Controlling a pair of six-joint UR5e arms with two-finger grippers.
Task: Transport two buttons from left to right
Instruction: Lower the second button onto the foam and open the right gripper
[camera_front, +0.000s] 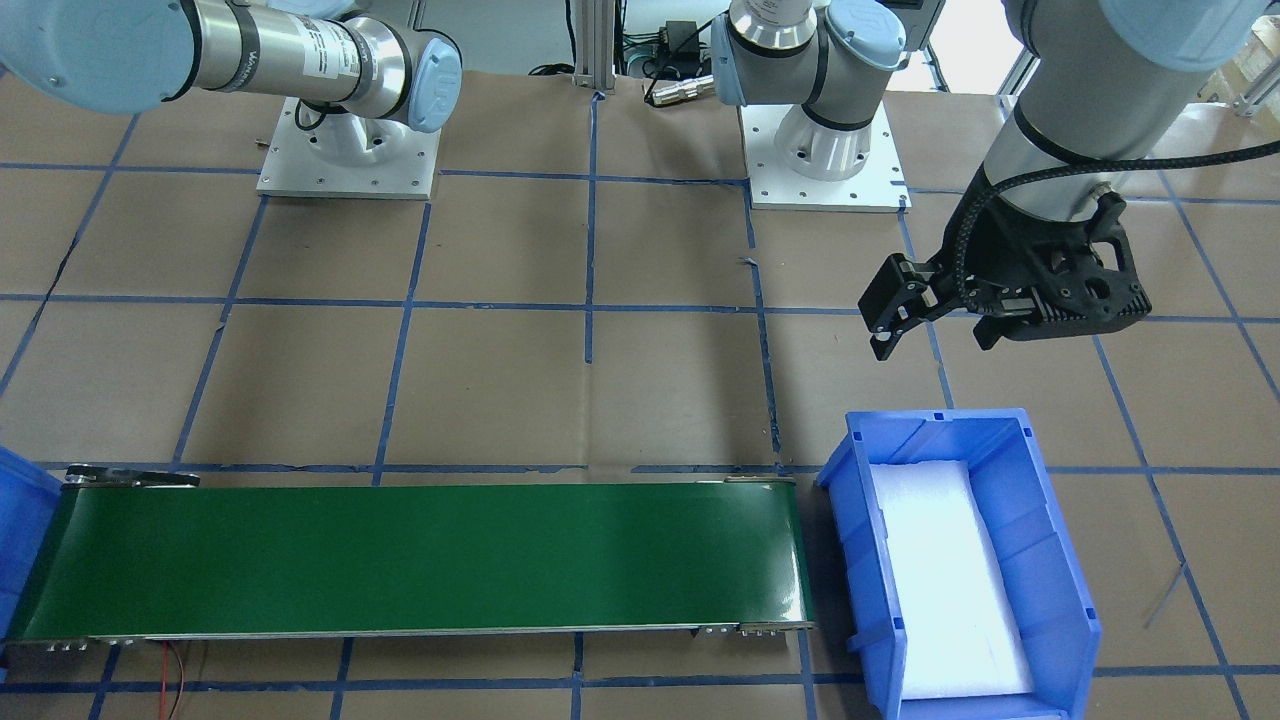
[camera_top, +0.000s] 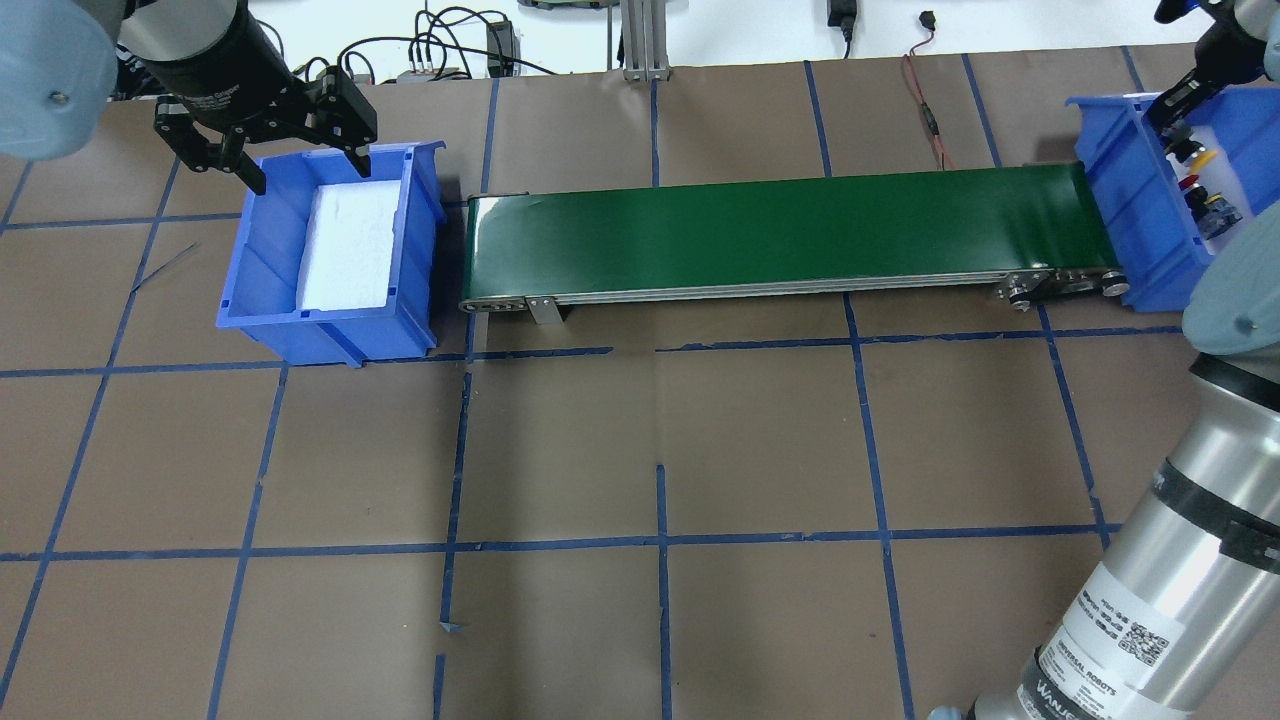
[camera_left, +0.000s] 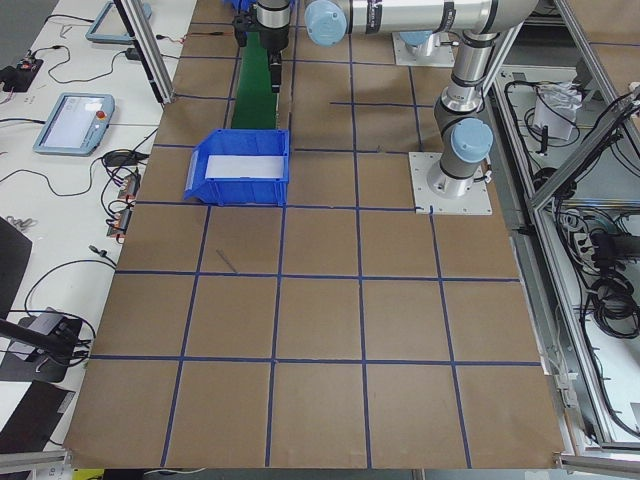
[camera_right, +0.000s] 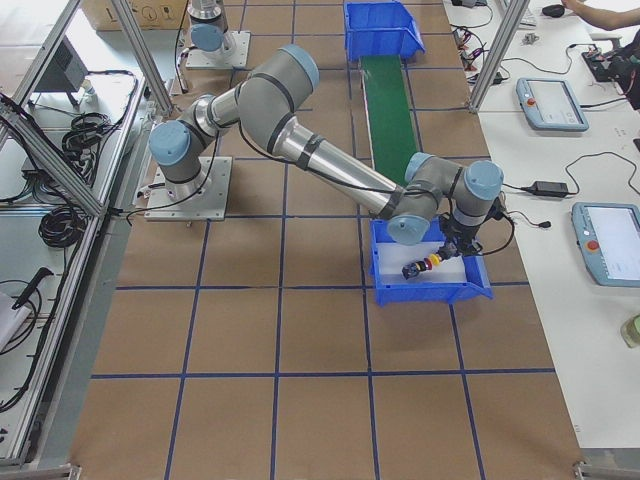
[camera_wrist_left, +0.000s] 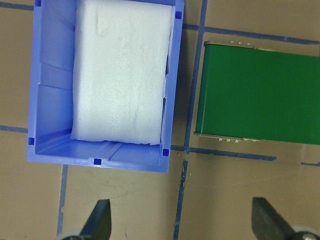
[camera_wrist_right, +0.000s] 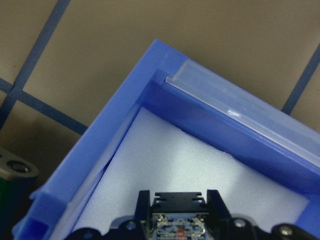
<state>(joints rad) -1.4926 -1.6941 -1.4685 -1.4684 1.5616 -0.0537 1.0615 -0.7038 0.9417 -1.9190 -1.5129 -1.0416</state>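
One boxy button (camera_wrist_right: 180, 222) sits between right end effector (camera_wrist_right: 180, 199) fingers (camera_wrist_right: 144, 204).

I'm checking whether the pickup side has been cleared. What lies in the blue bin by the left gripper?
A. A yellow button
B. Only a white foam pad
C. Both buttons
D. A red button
B: the left wrist view looks straight down into the blue bin, and nothing but the white foam pad lies inside it.

Right claw (camera_right: 448, 251) apparently at buttons (camera_right: 422, 266)
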